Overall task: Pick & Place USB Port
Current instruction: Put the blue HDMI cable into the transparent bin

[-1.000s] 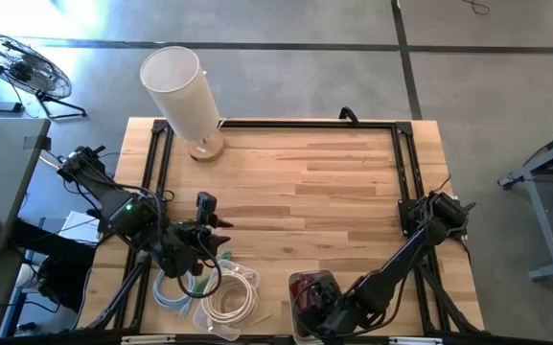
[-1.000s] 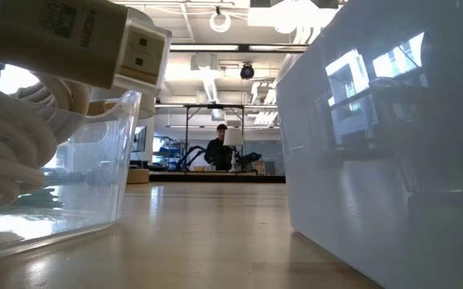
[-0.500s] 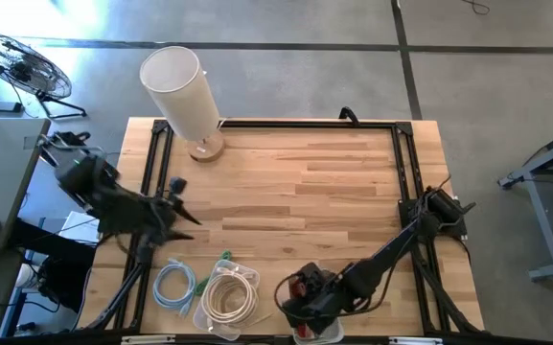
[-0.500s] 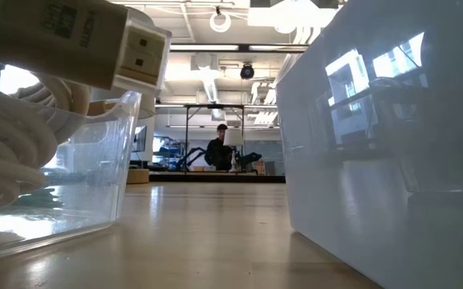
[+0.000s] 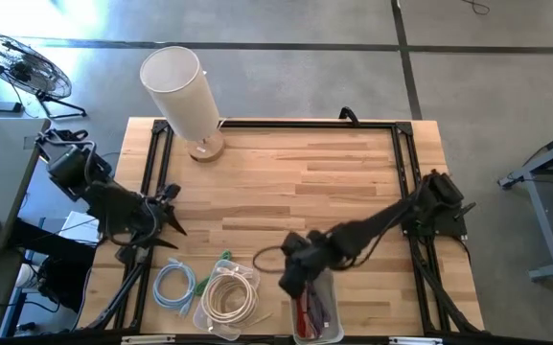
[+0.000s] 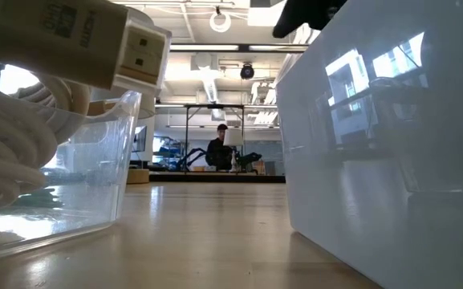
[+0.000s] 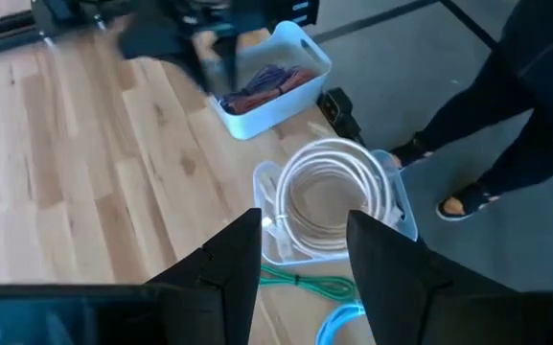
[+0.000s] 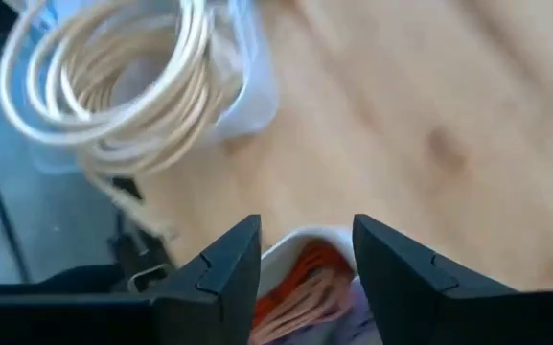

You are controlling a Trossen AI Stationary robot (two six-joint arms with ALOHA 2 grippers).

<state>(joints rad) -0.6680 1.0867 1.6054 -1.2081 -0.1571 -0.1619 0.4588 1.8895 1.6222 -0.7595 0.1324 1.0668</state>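
A white bin [image 5: 336,309] near the table's near edge holds red and purple cables [image 5: 312,305]; I cannot single out a USB port among them. My right gripper [image 5: 293,273] is open and empty, hovering just beyond the bin's far end; in its wrist view [image 8: 305,230] the cables [image 8: 305,280] show between the fingers. Left of the bin, a clear container [image 5: 204,311] holds a coiled white cable [image 5: 228,297]. My left gripper [image 5: 171,218] is open and empty, raised by the table's left edge. Its wrist view [image 7: 303,225] faces the container [image 7: 396,192] and the bin [image 7: 300,48].
A blue cable coil [image 5: 172,285] and a green cable [image 5: 209,278] lie on the table left of the clear container. A white cylinder on a wooden base [image 5: 182,86] stands at the far left corner. A person's leg and shoe [image 7: 506,125] are beside the table's near edge.
My right gripper has risen out of the white bin and moved toward the far edge and slightly left. My left gripper has drawn back from beside the clear container toward the table's left edge.
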